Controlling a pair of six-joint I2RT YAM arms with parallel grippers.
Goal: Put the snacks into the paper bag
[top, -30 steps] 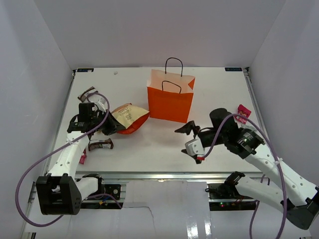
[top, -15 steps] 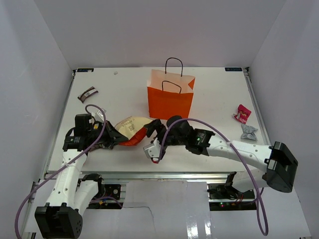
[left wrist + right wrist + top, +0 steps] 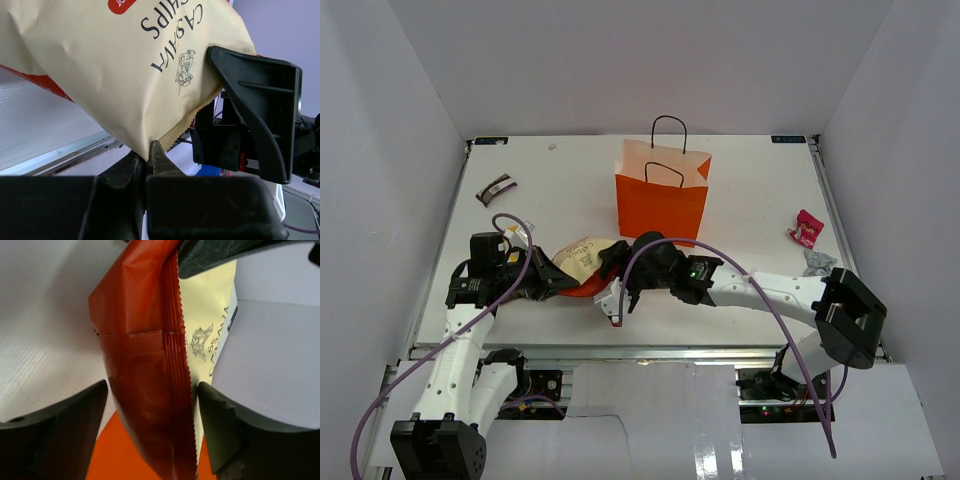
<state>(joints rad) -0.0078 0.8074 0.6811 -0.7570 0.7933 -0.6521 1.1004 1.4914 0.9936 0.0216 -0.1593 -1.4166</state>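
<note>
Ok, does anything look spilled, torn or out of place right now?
Nothing looks spilled or torn. One oddity: the crisp packet is held tilted in the air, pinched at one edge by the left gripper, while the right gripper has its open fingers straddling the other end. The paper bag stands upright behind them.

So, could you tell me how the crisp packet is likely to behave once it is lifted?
Probably light: the left pincer holds the crisp packet by one pinched edge. Likely puffy yet yielding, since its skin creases. The glossy film may slip, so grip the crimped seam.
</note>
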